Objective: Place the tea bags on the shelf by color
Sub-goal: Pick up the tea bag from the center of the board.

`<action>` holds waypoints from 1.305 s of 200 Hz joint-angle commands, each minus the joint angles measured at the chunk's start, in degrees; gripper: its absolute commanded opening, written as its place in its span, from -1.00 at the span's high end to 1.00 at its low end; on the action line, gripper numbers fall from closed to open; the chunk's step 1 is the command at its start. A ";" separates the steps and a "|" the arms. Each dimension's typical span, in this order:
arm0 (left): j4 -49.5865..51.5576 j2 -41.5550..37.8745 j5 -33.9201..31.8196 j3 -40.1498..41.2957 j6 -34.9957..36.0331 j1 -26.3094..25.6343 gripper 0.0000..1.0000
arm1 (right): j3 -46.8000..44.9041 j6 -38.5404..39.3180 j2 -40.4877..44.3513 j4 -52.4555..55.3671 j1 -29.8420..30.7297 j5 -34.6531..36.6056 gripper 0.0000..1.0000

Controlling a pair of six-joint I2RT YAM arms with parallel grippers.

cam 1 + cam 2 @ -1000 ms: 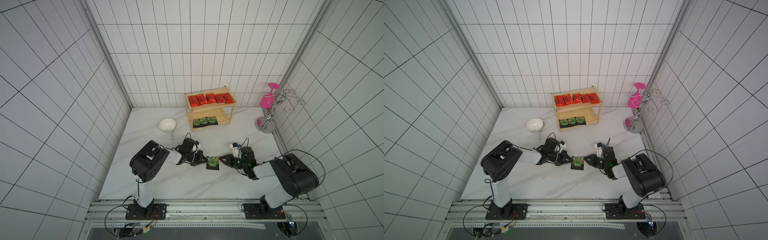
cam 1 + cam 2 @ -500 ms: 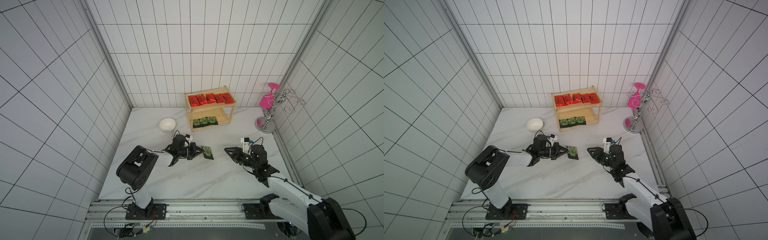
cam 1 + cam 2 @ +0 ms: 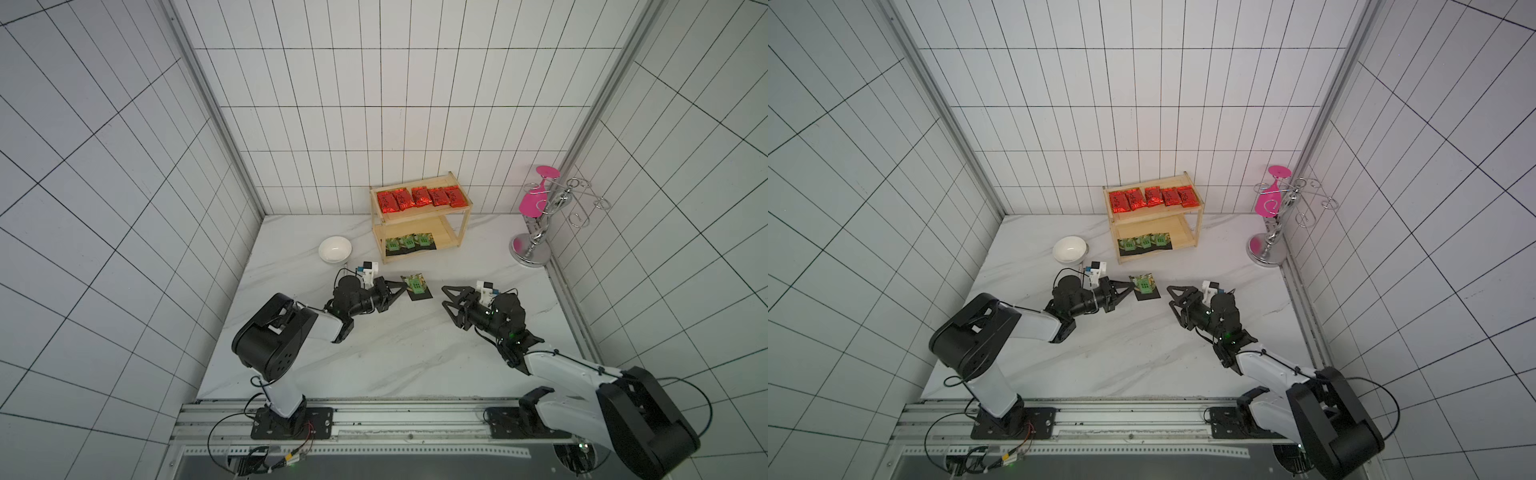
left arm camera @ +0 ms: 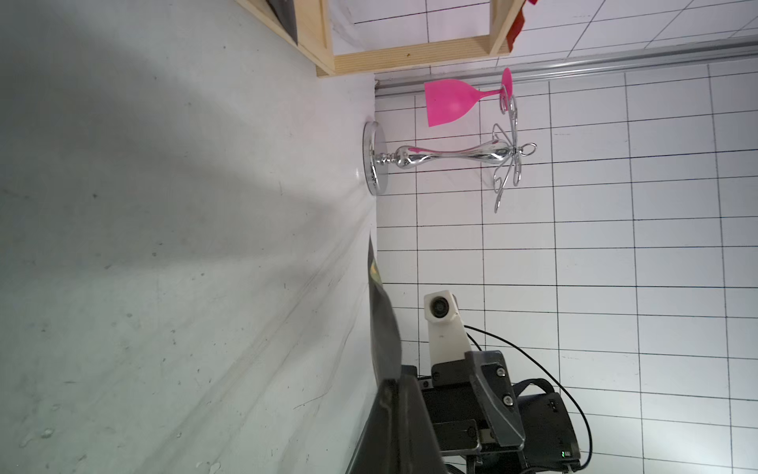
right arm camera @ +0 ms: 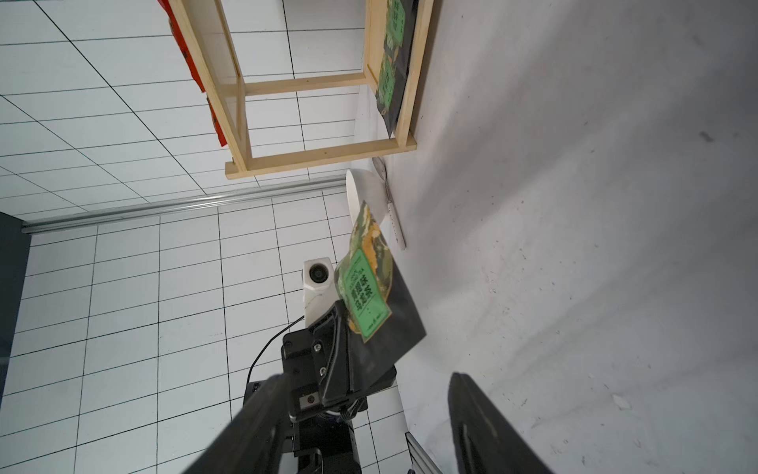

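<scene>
Five red tea bags (image 3: 419, 198) fill the top board of the shelf (image 3: 464, 220) at the desk's (image 3: 374, 353) back edge, three black ones (image 3: 409, 242) the lower; the fourth black bag (image 3: 416, 286) hangs mid-desk, pinched by the left gripper (image 3: 404, 286), the right gripper (image 3: 446, 297) wide and empty.

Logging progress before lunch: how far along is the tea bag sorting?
Done: five red tea bags lie on the shelf, top tier; three black ones on its lower tier. In hand: left end effector shut on the fourth black tea bag; right end effector open, empty. Left: place that one below.
</scene>
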State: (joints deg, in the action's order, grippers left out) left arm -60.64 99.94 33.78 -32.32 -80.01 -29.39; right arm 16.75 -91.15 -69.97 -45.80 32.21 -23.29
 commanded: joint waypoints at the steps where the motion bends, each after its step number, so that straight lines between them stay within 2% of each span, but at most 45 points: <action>1: -12.11 2.46 -0.82 0.75 -3.57 0.47 1.00 | 0.24 -6.54 -5.61 -15.87 1.47 -0.53 -0.32; 29: -16.73 4.28 -0.82 0.56 -5.54 0.48 1.00 | 2.04 -8.36 -11.30 -22.40 1.88 -0.99 -0.27; 77: -17.55 5.25 -0.99 0.07 -5.66 0.47 1.00 | 5.58 -7.10 -13.41 -22.30 2.91 -1.33 0.02; 128: -18.81 6.36 -0.98 -0.64 -6.13 -0.14 1.00 | 8.79 -5.72 -16.51 -24.57 4.48 -1.91 0.18; 177: -18.99 5.63 -1.11 -0.33 -6.38 -0.31 1.00 | 8.90 -6.19 -17.13 -25.98 5.85 -0.44 0.65; 209: -18.86 5.44 -1.17 -0.35 -6.36 -0.31 1.00 | 7.21 -3.75 -12.46 -19.85 5.91 1.20 1.00; 233: -18.93 5.29 -1.17 -0.40 -6.28 -0.58 1.00 | 7.61 0.08 -7.76 -11.39 5.85 2.06 1.00; 257: -17.76 4.55 0.60 -1.12 -5.88 0.04 1.00 | 9.04 5.99 -4.55 0.11 3.10 -0.96 1.00; 261: -17.28 4.19 1.22 -1.10 -5.74 0.49 0.90 | 9.01 7.18 -4.30 1.36 2.12 -1.75 1.00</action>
State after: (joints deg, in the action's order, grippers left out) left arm -79.33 105.43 34.24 -32.58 -86.37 -30.57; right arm 24.25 -91.83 -77.28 -55.99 37.52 -22.96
